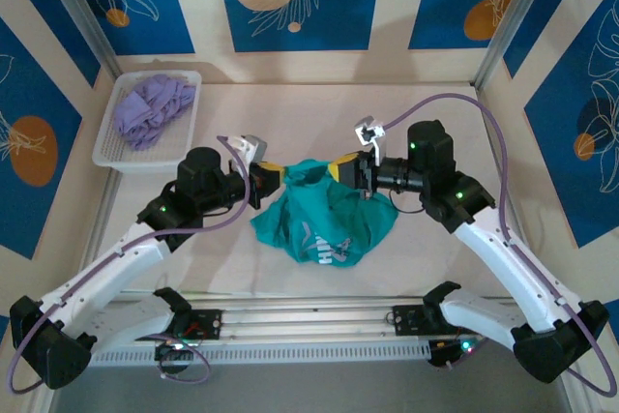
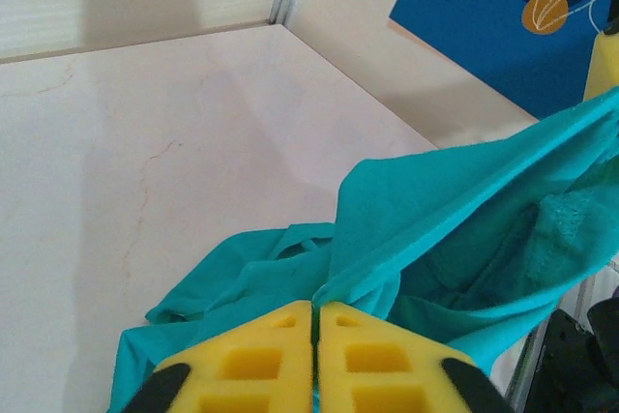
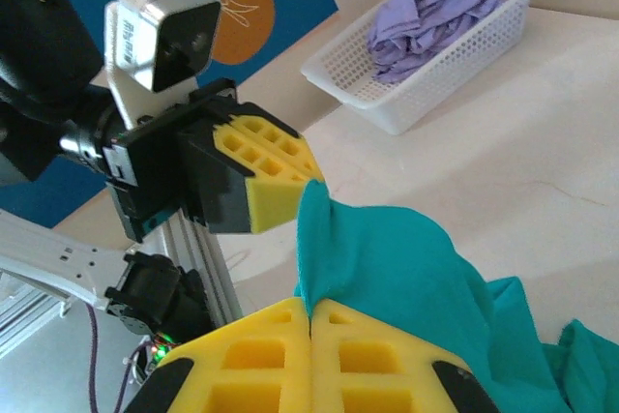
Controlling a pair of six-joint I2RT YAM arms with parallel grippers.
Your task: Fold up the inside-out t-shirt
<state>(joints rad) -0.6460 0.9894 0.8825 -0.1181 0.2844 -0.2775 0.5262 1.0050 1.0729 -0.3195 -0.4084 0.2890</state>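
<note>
I see both arms bent inward, facing each other; left gripper (image 2: 316, 312) and right gripper (image 3: 310, 309) each clamped on t-shirt (image 1: 325, 221) edge, rest heaped on table (image 1: 290, 108); print crumpled, unreadable

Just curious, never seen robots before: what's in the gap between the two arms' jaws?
The teal t-shirt: its upper edge spans the gap, pinched in both sets of jaws, as the top view shows.
</note>
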